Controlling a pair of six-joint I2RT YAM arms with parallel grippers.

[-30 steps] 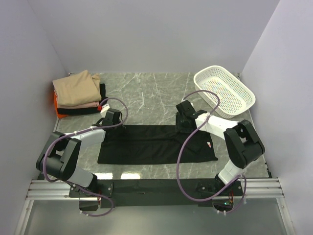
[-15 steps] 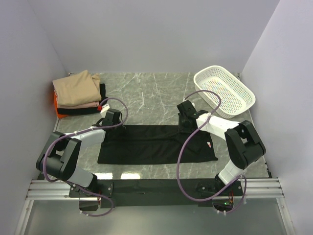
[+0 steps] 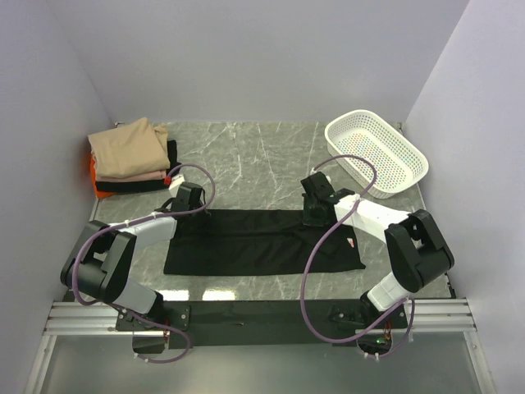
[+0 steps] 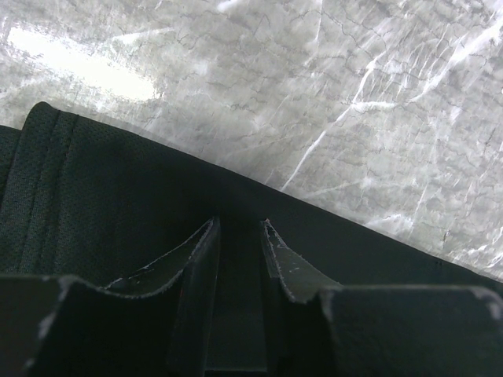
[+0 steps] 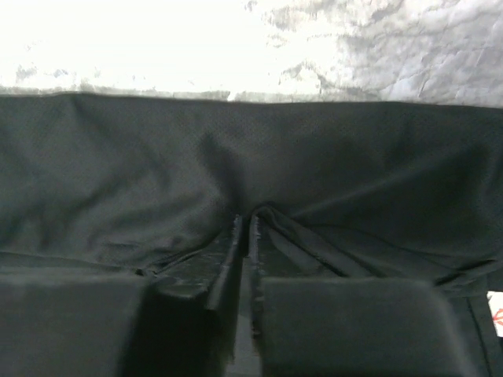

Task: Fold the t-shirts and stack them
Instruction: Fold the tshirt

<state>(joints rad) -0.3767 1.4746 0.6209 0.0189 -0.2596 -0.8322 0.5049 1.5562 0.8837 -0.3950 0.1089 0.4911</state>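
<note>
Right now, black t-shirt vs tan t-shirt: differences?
The black t-shirt lies long and flat on the table; the tan t-shirt sits folded atop the pile. The right end effector pinches the black t-shirt's far edge; nothing touches the tan t-shirt. Both are soft cloth.

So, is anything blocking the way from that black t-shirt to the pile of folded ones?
Nothing visible does. Between the black short-sleeved t-shirt and the stack of folded t-shirts at the far left lies only bare grey marble table; the white perforated plastic basket stands far right, off that path.
</note>
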